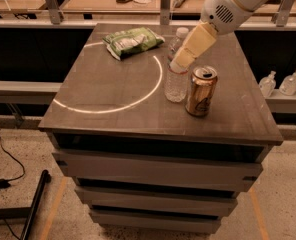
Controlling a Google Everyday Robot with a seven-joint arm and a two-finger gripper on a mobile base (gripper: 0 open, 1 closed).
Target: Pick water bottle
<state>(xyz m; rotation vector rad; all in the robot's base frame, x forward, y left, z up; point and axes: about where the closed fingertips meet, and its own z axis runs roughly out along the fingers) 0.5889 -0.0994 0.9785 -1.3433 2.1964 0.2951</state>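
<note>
The water bottle is clear ribbed plastic with a white cap and stands upright on the dark table, right of centre. A gold drink can stands just right of it, nearly touching. My gripper comes in from the upper right on a white arm, and its cream-coloured end lies across the bottle's upper part, hiding the label area.
A green snack bag lies at the table's back left. A pale ring of light curves across the tabletop. Two small pump-top bottles stand on a ledge at the right. Cables and a black pole lie on the floor at the left.
</note>
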